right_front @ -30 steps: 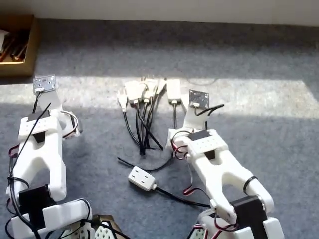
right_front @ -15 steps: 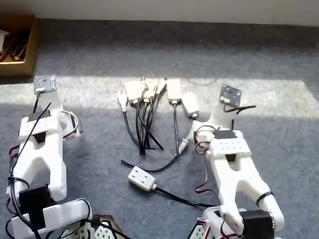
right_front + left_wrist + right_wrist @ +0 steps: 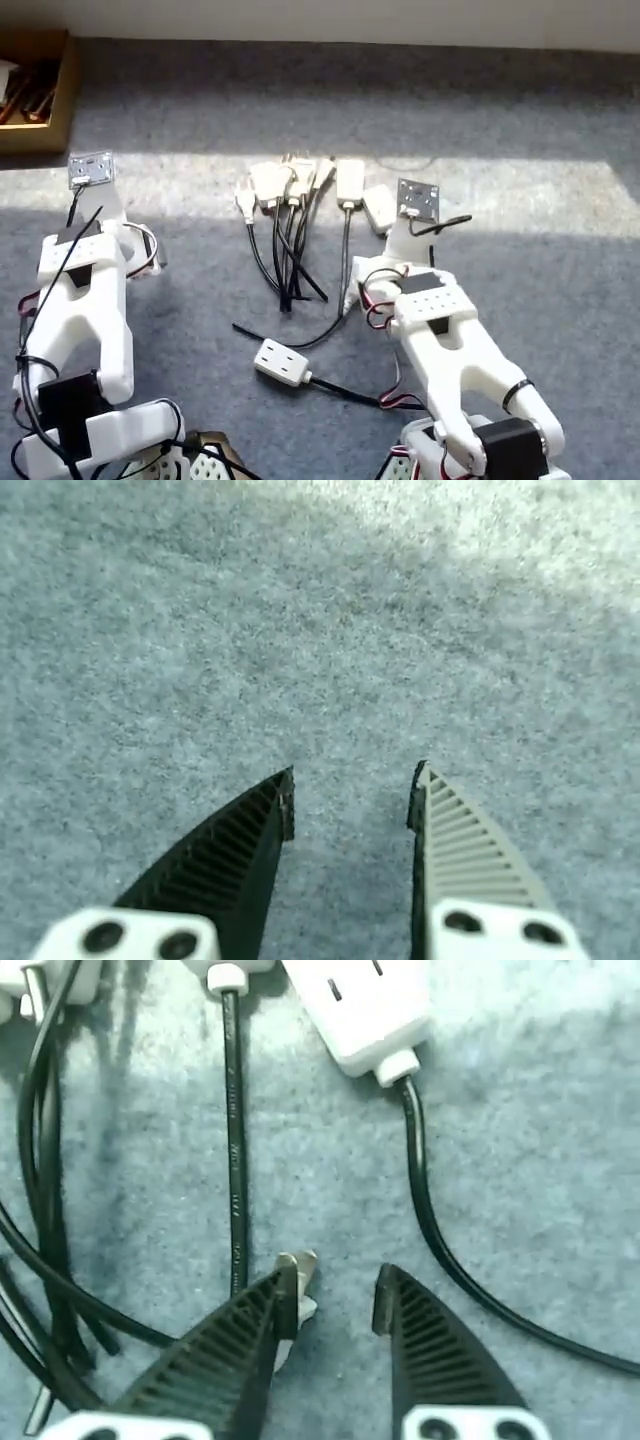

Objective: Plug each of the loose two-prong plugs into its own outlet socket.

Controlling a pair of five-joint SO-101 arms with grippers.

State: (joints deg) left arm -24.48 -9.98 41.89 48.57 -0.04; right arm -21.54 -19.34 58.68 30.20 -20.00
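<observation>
The right tool [image 3: 337,1295] is hanging open over the surface [image 3: 200,630], a loose plug [image 3: 304,1275] lying just beside one finger, near a white socket [image 3: 358,1005]. The left tool [image 3: 350,805] is hovering open.

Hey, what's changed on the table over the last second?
The right arm swung out to its right, then back toward the cords; the right pincer now sits open beside a loose plug. The nearest socket block and its cord shifted slightly toward the left arm. The left arm, the open left pincer and the plug bundle stayed put.
</observation>
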